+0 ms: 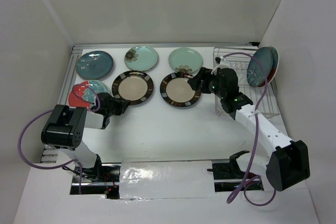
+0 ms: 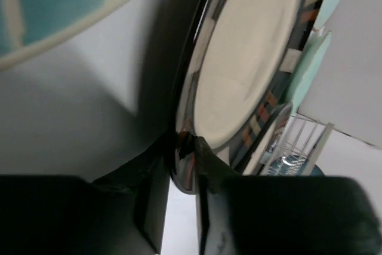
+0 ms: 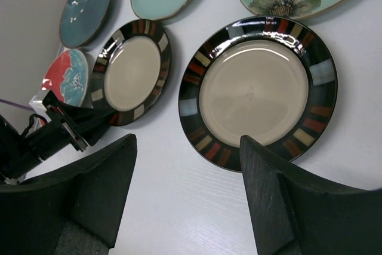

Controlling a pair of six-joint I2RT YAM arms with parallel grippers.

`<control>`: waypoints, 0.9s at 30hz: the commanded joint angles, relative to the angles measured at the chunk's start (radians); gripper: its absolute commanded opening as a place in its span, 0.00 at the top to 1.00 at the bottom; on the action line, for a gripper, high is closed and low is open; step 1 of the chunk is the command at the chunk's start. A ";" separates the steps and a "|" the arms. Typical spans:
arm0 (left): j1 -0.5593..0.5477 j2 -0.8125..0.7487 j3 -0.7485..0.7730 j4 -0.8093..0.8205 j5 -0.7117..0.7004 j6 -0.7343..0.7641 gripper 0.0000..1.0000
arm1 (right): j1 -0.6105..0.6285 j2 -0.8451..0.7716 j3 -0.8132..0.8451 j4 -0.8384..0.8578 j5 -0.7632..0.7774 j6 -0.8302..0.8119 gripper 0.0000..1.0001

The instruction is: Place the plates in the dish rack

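Observation:
Several plates lie flat on the white table. My left gripper (image 1: 119, 104) is shut on the near rim of the left cream plate with striped rim (image 1: 133, 87). In the left wrist view the jaws pinch that rim (image 2: 185, 162), and the plate (image 2: 250, 70) looks tilted. My right gripper (image 1: 197, 82) is open, well above the right edge of the second striped plate (image 1: 180, 89). In the right wrist view my gripper (image 3: 188, 147) is spread wide, one finger over that plate's (image 3: 259, 91) rim. The dish rack (image 1: 245, 95) at the right holds two upright teal plates (image 1: 262, 66).
A dark teal plate (image 1: 94, 64) and two mint flower plates (image 1: 141, 57) (image 1: 185, 60) lie along the back. A red plate with teal flowers (image 1: 83, 94) lies beside my left gripper. White walls enclose the table on three sides.

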 commanded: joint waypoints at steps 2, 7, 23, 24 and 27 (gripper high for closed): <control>-0.008 0.023 0.013 0.045 -0.043 -0.034 0.73 | -0.016 -0.030 -0.031 0.037 -0.012 -0.032 0.24; -0.008 -0.024 -0.021 0.034 -0.034 -0.015 1.00 | -0.016 -0.030 -0.041 0.017 -0.049 -0.032 0.24; 0.022 -0.713 -0.088 -0.260 0.080 0.190 1.00 | 0.138 0.137 0.093 0.009 -0.193 0.034 0.18; 0.022 -0.733 -0.088 -0.260 0.116 0.190 1.00 | 0.138 0.148 0.105 0.018 -0.193 0.034 0.18; 0.011 -0.802 -0.067 -0.266 0.169 0.190 1.00 | 0.168 0.179 0.119 0.018 -0.203 0.052 0.17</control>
